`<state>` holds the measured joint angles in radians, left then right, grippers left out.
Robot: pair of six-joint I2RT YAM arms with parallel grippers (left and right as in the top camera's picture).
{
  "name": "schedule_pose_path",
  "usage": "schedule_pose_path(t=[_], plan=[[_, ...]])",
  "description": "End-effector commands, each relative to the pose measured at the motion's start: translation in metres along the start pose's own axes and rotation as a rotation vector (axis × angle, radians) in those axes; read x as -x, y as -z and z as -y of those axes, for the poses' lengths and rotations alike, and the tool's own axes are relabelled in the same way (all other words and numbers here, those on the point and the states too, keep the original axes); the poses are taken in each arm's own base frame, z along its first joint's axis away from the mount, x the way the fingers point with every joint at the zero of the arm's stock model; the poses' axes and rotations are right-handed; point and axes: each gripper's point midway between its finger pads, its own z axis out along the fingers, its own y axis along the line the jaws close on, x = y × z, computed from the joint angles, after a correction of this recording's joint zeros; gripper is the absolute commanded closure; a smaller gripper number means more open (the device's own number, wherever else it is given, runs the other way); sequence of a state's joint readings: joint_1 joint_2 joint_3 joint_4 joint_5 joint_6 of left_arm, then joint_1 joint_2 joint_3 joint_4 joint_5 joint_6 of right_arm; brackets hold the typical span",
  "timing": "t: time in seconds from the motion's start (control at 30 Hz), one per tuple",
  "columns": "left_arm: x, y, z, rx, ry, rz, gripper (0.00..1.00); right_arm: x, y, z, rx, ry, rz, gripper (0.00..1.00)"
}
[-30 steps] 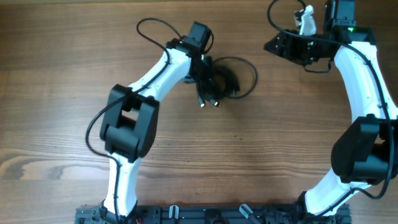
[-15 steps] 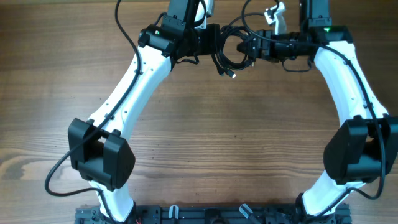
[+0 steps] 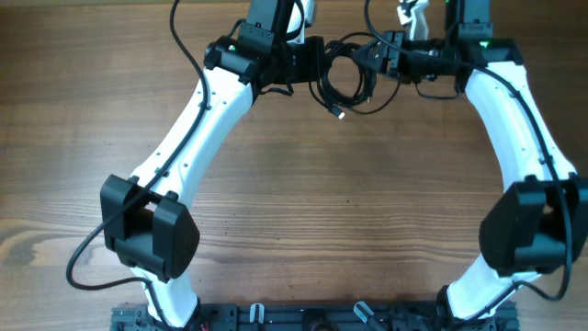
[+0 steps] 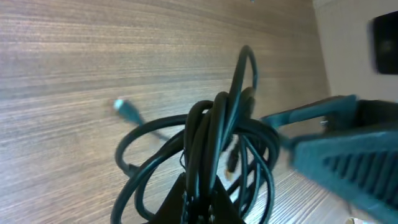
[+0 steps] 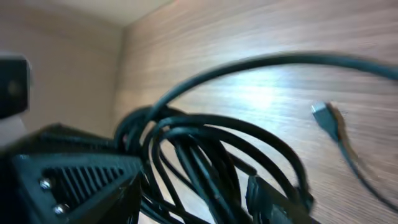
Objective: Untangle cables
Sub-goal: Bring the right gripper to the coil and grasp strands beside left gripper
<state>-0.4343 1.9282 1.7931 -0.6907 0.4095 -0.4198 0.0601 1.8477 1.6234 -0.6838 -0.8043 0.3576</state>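
**Cables lifted at the far edge, one gripper either side**

- Surface: brown wood-grain table [image 3: 349,202], planks running left-right. Under the cables [image 3: 347,81] it is bare.
- Room: both wrist views show a plain pale area [image 5: 56,43] past the table edge, just behind the cables. Too blurred to tell wall from floor.
- Left of the cables: the left arm [image 3: 184,147], white with black joints, rises from the near edge and leans in toward them.
- The left gripper [image 3: 315,72] touches the cables' left side. Its fingers are pinched tight on several strands, and the left wrist view shows the loops fanning up out of the pinch.
- The cables are thin black cords in one tangled bunch of overlapping loops, held off the wood. One loose loop bulges out to the right.
- A small plug [image 3: 340,113] hangs just below the bunch.
- Right of the cables: the right gripper [image 3: 375,60] sits against their upper right. Its fingers are part-way apart with strands running between them. Can't tell if either pad presses on a strand.
- The right arm [image 3: 514,119] curves away from the cables down to the near right corner.
- A black rail [image 3: 303,317] lies along the near edge, well apart from the cables.
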Motion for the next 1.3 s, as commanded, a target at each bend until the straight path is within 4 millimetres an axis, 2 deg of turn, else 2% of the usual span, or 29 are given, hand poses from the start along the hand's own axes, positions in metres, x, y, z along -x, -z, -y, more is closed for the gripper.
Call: schedule_pose_path(t=[0.0,0.1,0.27,0.5,0.67,1.0,1.1,1.27], plan=[[0.005,0.007,0.002,-0.004,0.024,0.015,0.96,0.022,0.037,-0.024,-0.067,0.011,0.146,0.44],[0.005,0.007,0.002,-0.005,0.062,0.015,0.96,0.021,0.037,-0.030,-0.058,-0.002,0.148,0.44],[0.007,0.007,0.003,-0.012,0.168,0.022,0.96,0.002,0.017,-0.032,-0.021,-0.062,0.056,0.51],[0.010,0.008,0.021,-0.104,0.186,0.012,0.96,-0.014,-0.012,-0.030,-0.025,-0.098,-0.015,0.54],[0.008,0.009,0.030,-0.153,0.190,-0.011,0.96,-0.013,-0.026,-0.017,-0.035,-0.143,-0.028,0.57],[0.009,0.013,0.049,-0.252,0.184,-0.034,0.96,-0.010,-0.041,-0.003,-0.041,-0.167,-0.032,0.58],[0.009,0.016,0.060,-0.311,0.164,-0.044,0.96,-0.009,-0.046,-0.003,-0.018,-0.169,-0.039,0.59],[0.005,0.021,0.071,-0.375,0.149,-0.077,0.96,0.001,-0.049,-0.013,0.046,-0.146,-0.015,0.64]])
